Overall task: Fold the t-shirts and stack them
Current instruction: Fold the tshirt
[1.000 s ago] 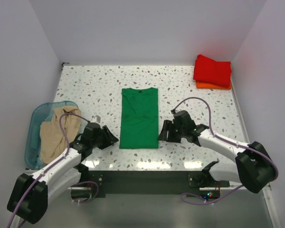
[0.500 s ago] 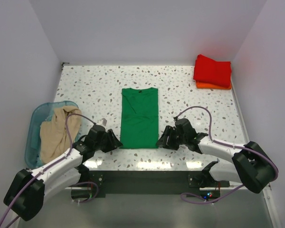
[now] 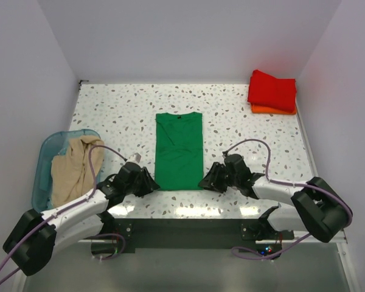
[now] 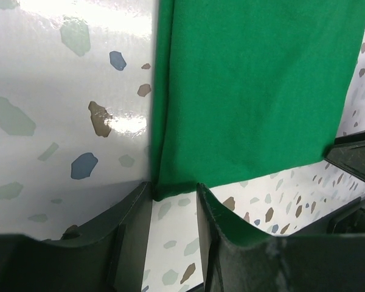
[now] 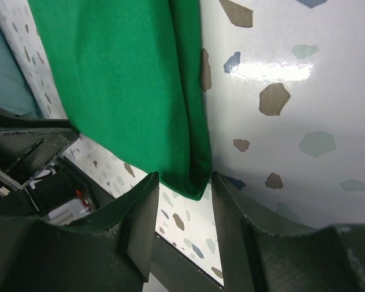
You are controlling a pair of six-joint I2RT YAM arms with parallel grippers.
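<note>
Green t-shirt [image 3: 178,151] lies flat mid-table, folded into a long strip; left gripper [image 3: 147,182] sits at its 7 o'clock corner, right gripper [image 3: 208,181] at the 5 o'clock one; both have jaws partly apart, a hem corner poking into each gap, not pinched yet; red t-shirt [image 3: 272,89] sits folded on the orange t-shirt [image 3: 274,110] at 1 o'clock; beige t-shirt [image 3: 76,170] is crumpled in the teal bin [image 3: 45,155] at 8 o'clock.
</note>
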